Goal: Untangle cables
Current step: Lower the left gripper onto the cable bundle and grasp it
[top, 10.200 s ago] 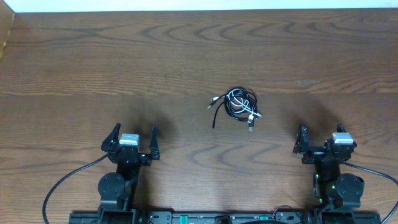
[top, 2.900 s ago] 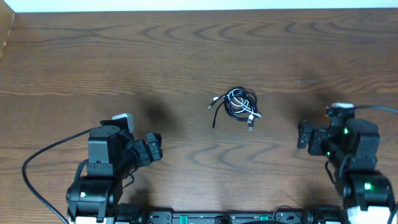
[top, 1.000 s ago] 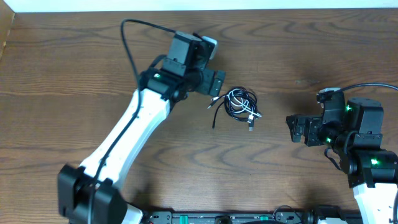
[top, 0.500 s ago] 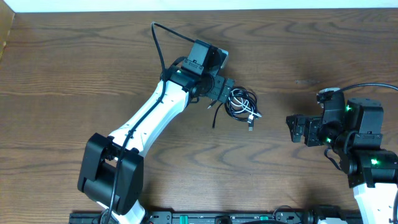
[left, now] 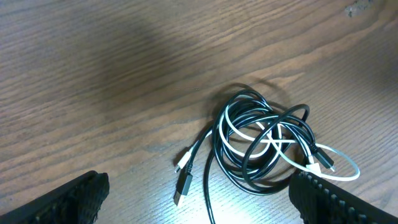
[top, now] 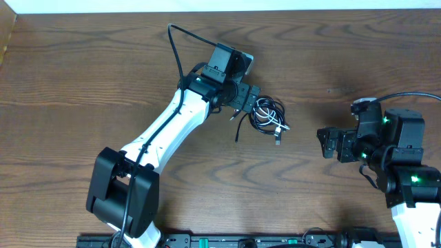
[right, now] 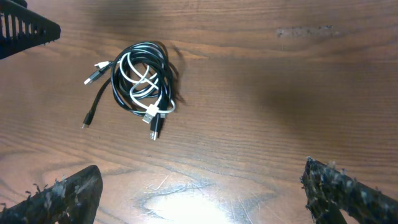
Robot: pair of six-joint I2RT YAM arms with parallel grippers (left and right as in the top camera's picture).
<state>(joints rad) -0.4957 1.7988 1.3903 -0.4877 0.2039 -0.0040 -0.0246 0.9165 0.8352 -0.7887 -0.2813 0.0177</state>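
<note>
The approach step was judged to be in hand: the left gripper (top: 246, 98) was poised just beside the cables (top: 267, 117), jaws spread wide and empty, and the right gripper (top: 329, 142) was held well apart, likewise released. The cables lay looped together, untouched, near the middle of the table (top: 83, 62). A descent onto one outer loop was judged necessary next.

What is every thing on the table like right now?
cables: tangled together in one bundle, lying flat on the table, not held.
left end effector: open, hovering by the bundle, holding nothing.
right end effector: open, off to the side of the cables, holding nothing.
</note>
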